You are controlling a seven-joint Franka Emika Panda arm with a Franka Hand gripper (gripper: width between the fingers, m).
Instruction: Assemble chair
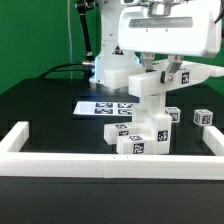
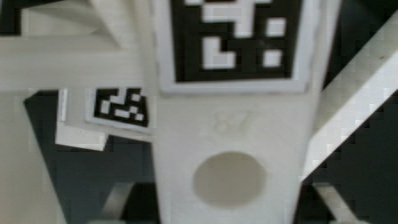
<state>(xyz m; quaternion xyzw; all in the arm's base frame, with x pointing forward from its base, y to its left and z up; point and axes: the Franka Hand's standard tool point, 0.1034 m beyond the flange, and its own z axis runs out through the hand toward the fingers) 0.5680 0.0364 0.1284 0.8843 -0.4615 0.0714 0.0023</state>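
My gripper (image 1: 155, 74) hangs over the middle of the table, shut on a white chair part (image 1: 150, 95) that lies level across it. Below the part stands a cluster of joined and loose white chair pieces (image 1: 140, 137) with black-and-white tags; the held part is close above or touching them, I cannot tell which. In the wrist view the held part (image 2: 231, 120) fills the picture, with a big tag at one end and a round hole (image 2: 231, 178) between my fingers (image 2: 331, 198). A smaller tagged piece (image 2: 111, 108) shows beside it.
Two small tagged chair blocks (image 1: 172, 115) (image 1: 203, 117) lie at the exterior view's right. The marker board (image 1: 103, 107) lies flat behind the cluster. A low white border rail (image 1: 100, 160) runs along the front and both sides. The arm's base (image 1: 105, 70) stands behind.
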